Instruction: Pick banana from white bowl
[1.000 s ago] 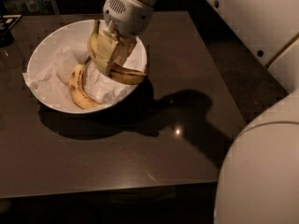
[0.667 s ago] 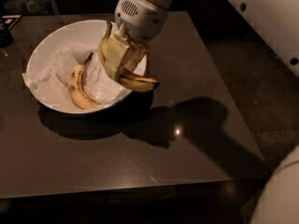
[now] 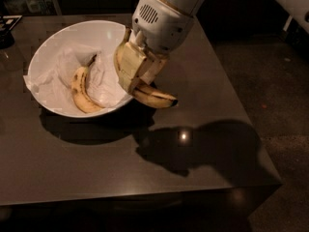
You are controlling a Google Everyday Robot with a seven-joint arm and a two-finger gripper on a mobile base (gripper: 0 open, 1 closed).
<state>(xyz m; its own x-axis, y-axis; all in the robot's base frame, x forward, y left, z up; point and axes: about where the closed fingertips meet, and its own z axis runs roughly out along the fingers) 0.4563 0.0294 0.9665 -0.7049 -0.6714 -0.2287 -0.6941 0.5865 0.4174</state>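
My gripper (image 3: 134, 85) hangs over the right rim of the white bowl (image 3: 87, 31), shut on the banana (image 3: 155, 96). The banana is deep yellow with brown streaks and a blackish tip. It sticks out to the right below the fingers, held above the dark table just outside the bowl's rim. The bowl stands at the table's back left and is lined with crumpled white paper (image 3: 55, 79). A second, paler banana (image 3: 80, 90) lies inside the bowl on the paper.
The dark glossy table (image 3: 96, 163) ends at a front edge and a right edge, with floor beyond on the right. A dark object (image 3: 6, 30) sits at the far left edge of the table.
My gripper has moved right and to the front with the banana in it, from inside the bowl to over its right rim. The paler banana has stayed in the bowl.
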